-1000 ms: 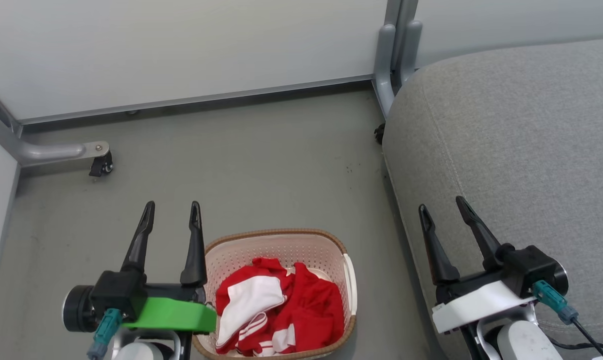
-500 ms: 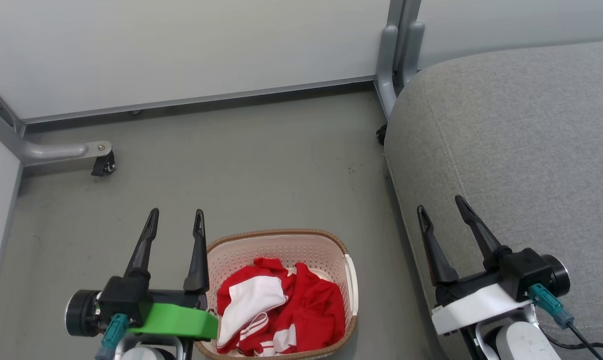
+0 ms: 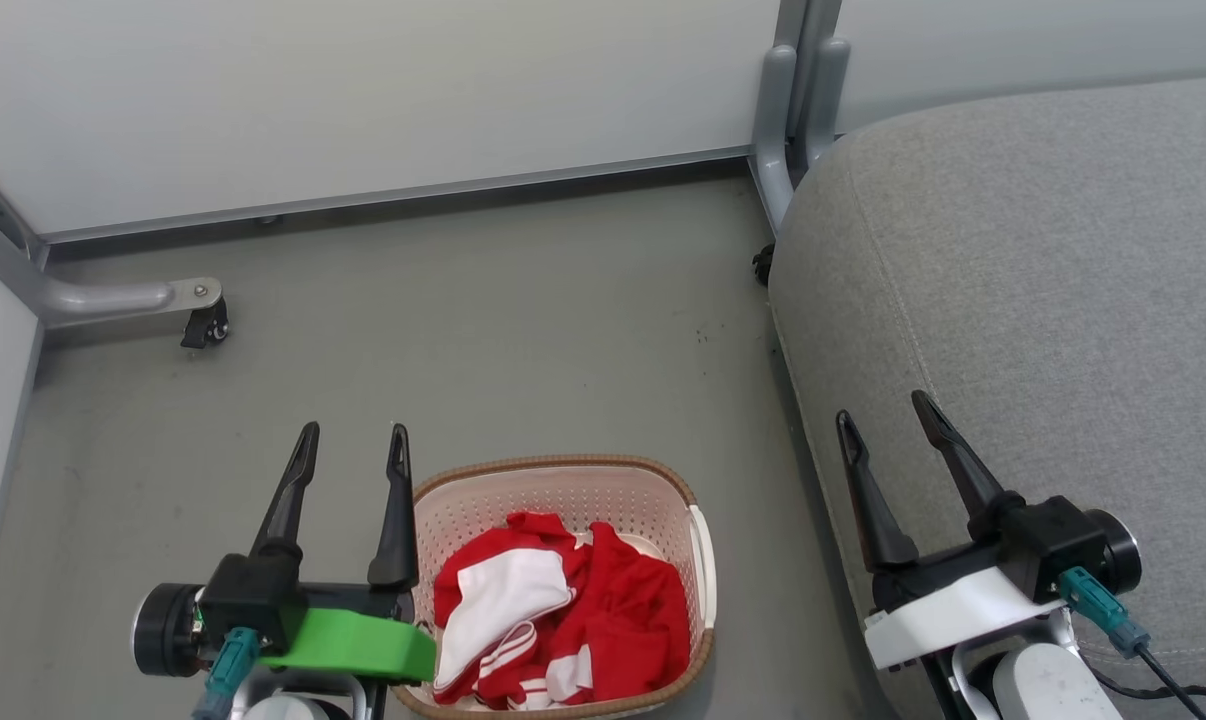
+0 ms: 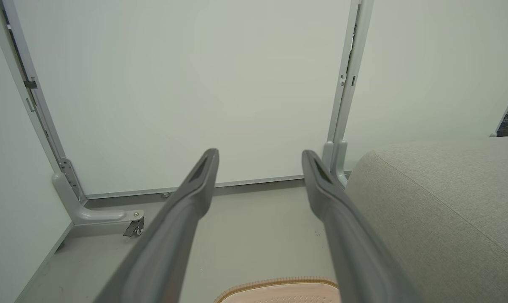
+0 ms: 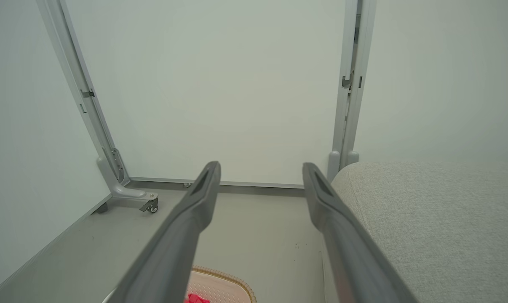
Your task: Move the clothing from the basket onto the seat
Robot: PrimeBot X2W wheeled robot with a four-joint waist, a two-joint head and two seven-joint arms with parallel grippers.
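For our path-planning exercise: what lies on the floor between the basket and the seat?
Nothing: in the head view, a bare strip of grey floor separates the basket from the seat.

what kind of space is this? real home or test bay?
Probably a test bay staged as a home corner: plain white partition panels on grey metal posts with a caster foot, bare grey floor, and a grey upholstered seat beside a laundry basket of red clothing.

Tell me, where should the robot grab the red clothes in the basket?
Probably pinch the raised white fold on top of the clothing, coming straight down from above. The basket walls block the sides, and the open left gripper is nearest.
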